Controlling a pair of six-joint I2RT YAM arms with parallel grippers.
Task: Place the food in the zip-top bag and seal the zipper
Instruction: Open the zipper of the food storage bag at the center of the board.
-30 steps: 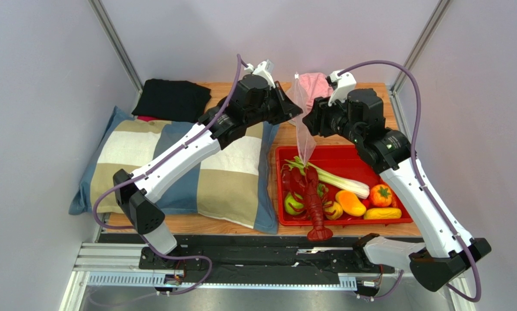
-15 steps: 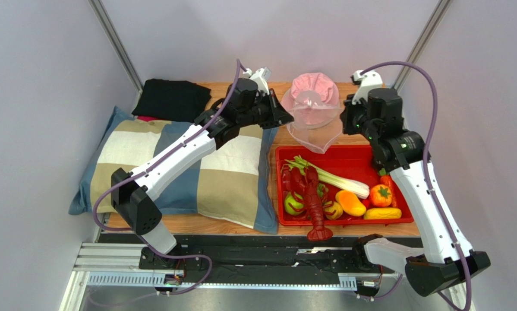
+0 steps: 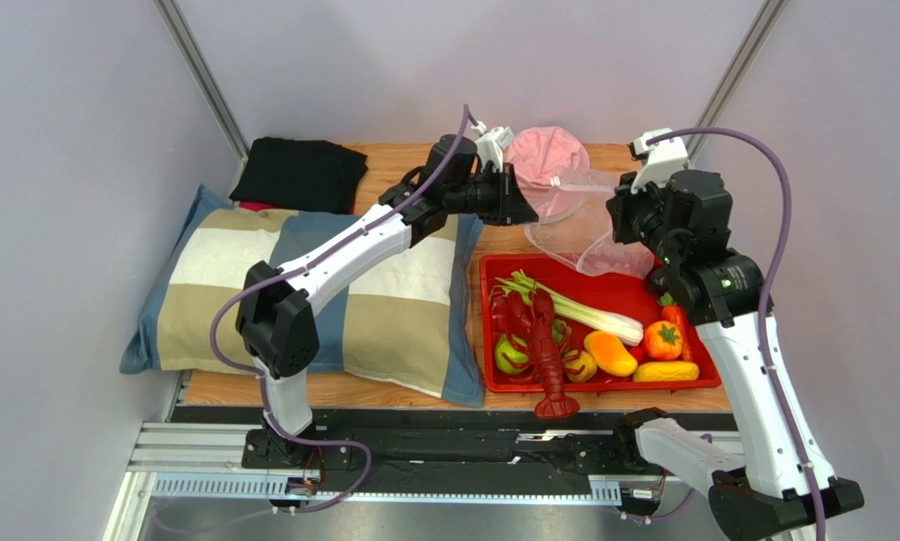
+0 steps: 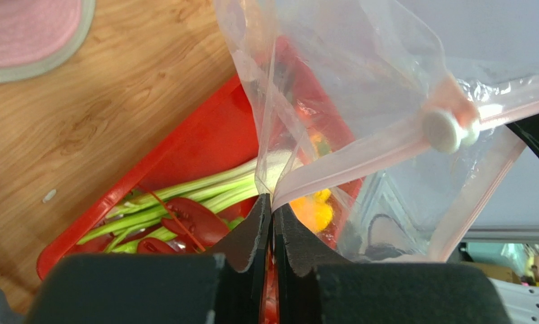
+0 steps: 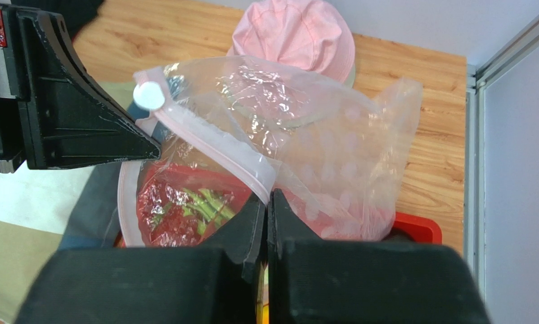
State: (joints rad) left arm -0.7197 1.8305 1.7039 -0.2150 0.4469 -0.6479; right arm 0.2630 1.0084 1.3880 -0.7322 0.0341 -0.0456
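Above the table point(image 3: 342, 391), top view: the left tool point(image 3: 528, 212) and the right tool point(image 3: 618, 231) hold the bag point(image 3: 573, 214) raised between them, over the far edge of the red tray point(image 3: 613, 287) and in front of the pink hat point(image 3: 539, 152). Each takes one side of the mouth, evidently to spread it for loading. The lobster point(image 3: 547, 349), celery point(image 3: 584, 313) and apple point(image 3: 512, 356) lie in the tray. Nothing appears to be bagged yet. A checked pillow point(image 3: 308, 293) lies to the left, clear of the work.

Left wrist view: the left tool point(image 4: 273, 206) is clenched, with the zipper strip point(image 4: 360, 158) running straight into its closed jaws. The white slider point(image 4: 448, 128) sits further along the strip. Celery point(image 4: 184, 196) and the tray wall point(image 4: 211, 145) show below.

Right wrist view: the right tool point(image 5: 267, 196) is likewise clenched on the opposite lip of the strip point(image 5: 211, 145). The mouth gapes between the two grips, facing the camera. Red and green shapes appear through the film. These are judged to be the tray contents behind it, not items inside.

Assessment: the opening stage is in hand. Loading and sealing are outstanding.
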